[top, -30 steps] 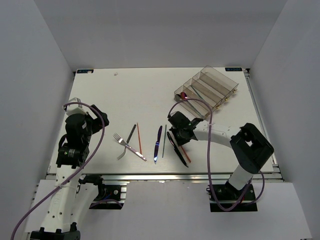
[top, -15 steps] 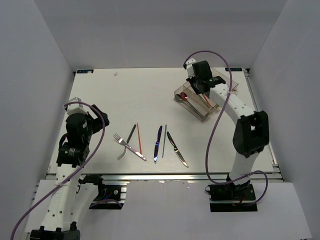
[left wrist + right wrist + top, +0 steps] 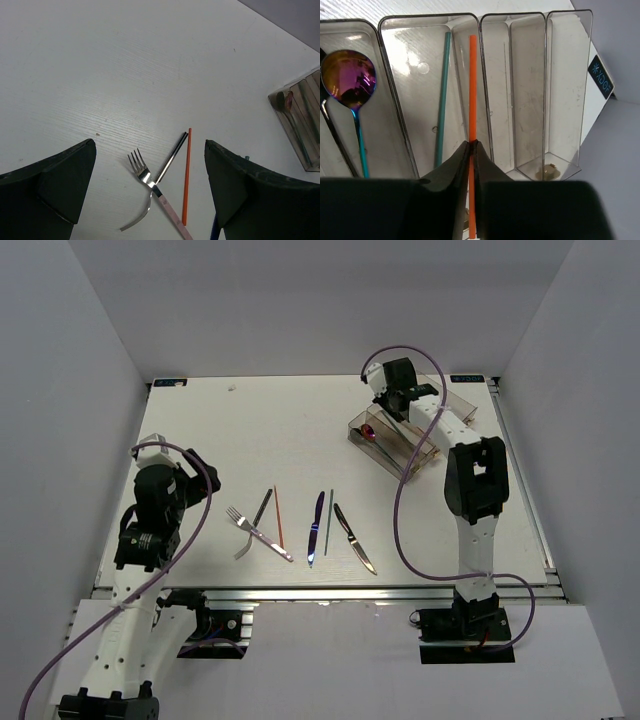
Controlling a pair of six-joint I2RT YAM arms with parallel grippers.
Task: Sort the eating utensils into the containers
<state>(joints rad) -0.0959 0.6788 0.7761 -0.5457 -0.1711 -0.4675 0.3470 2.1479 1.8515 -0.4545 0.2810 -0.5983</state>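
My right gripper (image 3: 396,408) (image 3: 472,145) is shut on an orange chopstick (image 3: 472,85) and holds it over the second compartment of the clear organiser tray (image 3: 440,422) (image 3: 546,75). A green chopstick (image 3: 441,100) lies in that compartment and an iridescent spoon (image 3: 348,77) in the one to its left. On the table lie a silver fork (image 3: 256,532) (image 3: 145,176), a dark-handled utensil (image 3: 262,507) (image 3: 172,156), another orange chopstick (image 3: 278,517) (image 3: 187,175), a blue knife (image 3: 316,528), a green chopstick (image 3: 328,522) and another knife (image 3: 355,538). My left gripper (image 3: 185,485) (image 3: 150,150) is open and empty, above the fork.
The tray stands askew at the far right of the table (image 3: 250,430), close to the right edge. Its two right compartments (image 3: 530,90) hold no utensils. White walls enclose the table on three sides.
My right arm has swung from the utensils in the table's middle to the tray, carrying an orange chopstick. The left arm has not moved.
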